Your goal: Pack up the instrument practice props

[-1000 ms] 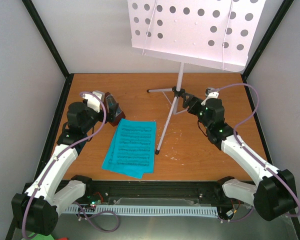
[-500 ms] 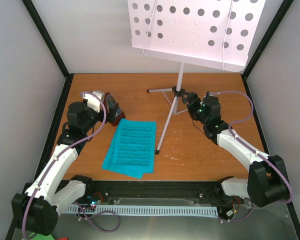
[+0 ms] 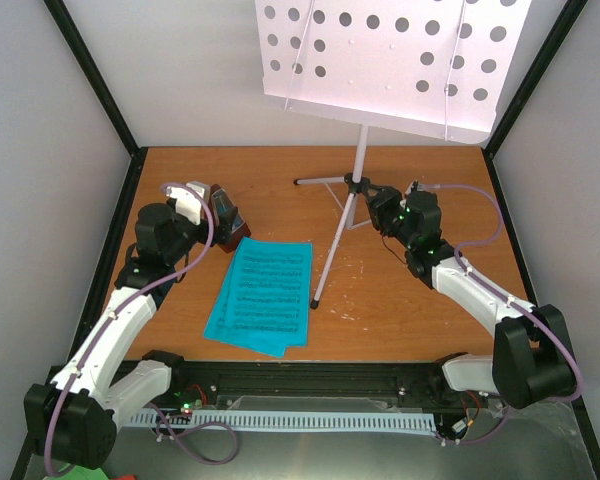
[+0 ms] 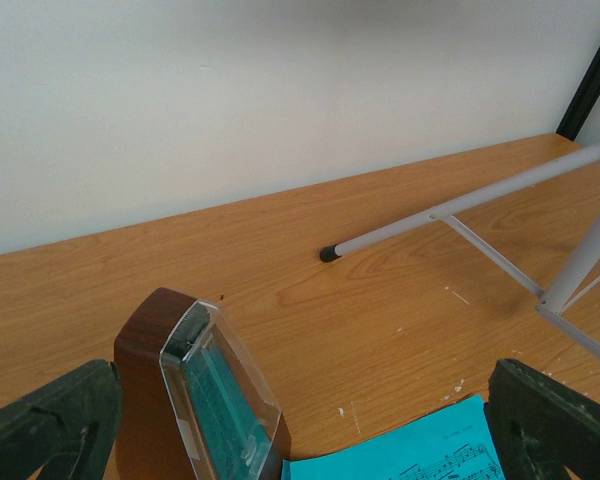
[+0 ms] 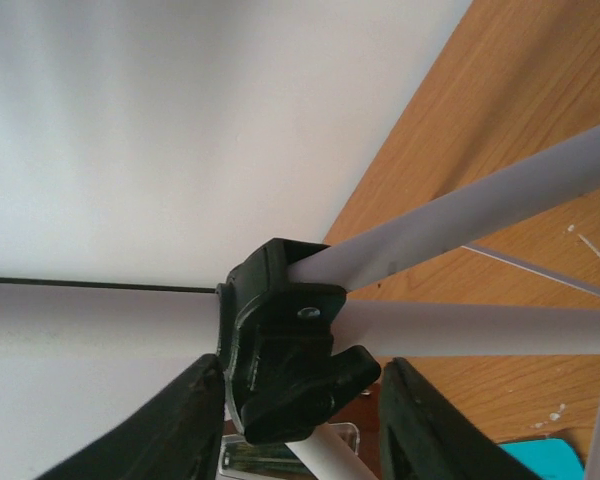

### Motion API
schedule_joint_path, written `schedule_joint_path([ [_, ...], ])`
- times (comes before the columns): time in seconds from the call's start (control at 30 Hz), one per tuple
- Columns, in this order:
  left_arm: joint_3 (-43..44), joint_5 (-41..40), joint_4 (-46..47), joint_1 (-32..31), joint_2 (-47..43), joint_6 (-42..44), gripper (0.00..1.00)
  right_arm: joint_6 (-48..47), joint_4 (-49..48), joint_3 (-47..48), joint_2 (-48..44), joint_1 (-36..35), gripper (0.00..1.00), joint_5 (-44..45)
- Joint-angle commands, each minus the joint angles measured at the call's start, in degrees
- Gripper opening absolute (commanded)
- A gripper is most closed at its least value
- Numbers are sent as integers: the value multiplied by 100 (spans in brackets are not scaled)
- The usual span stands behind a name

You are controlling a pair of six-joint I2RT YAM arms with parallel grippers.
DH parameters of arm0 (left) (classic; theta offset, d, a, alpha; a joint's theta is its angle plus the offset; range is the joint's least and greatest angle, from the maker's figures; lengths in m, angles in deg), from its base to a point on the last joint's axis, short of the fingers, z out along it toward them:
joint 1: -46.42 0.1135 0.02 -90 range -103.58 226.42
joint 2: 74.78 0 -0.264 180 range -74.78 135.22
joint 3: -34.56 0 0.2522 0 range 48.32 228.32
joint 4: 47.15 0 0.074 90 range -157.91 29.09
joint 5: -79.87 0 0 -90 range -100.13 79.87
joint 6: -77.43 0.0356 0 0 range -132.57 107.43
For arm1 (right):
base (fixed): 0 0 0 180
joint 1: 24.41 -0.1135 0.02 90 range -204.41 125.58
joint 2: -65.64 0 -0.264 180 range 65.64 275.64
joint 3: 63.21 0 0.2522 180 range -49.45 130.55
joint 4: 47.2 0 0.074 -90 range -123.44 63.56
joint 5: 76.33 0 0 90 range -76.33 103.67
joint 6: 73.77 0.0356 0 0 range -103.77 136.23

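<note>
wooden table (image 3: 180, 165), seemingly pale walls (image 3: 40, 120)

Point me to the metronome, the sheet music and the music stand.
metronome (image 4: 218, 392): left wrist view, on its clear front cover.
sheet music (image 3: 265, 295): top external view, middle of the cyan page.
music stand (image 5: 280, 350): right wrist view, on the black hub where the legs meet.

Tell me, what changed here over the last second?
The right gripper swung left, toward the music stand, and its fingers now flank the black hub where the legs meet; whether they grip it cannot be told. The left gripper, open by the metronome, the sheet music and the stand itself stayed put.
</note>
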Motion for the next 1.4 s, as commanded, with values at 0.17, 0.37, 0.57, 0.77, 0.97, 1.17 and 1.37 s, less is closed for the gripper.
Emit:
schedule_joint_path([
  [0.17,25,68,110,50,25,67,99,113,-248,-165,-11,30,35,148],
  [0.37,28,73,112,50,19,69,99,100,-385,-255,-46,26,39,150],
  [0.57,36,73,112,50,18,65,99,200,-529,-178,74,26,52,-102],
  [0.77,32,71,110,51,28,67,100,289,-653,-206,158,30,37,-182],
  [0.97,36,77,107,50,35,65,99,240,-699,-344,73,26,24,-74],
  [1.17,35,104,107,52,44,58,99,128,-697,-399,-47,26,25,74],
  [1.37,37,122,107,51,57,59,99,-28,-702,-320,18,26,37,72],
])
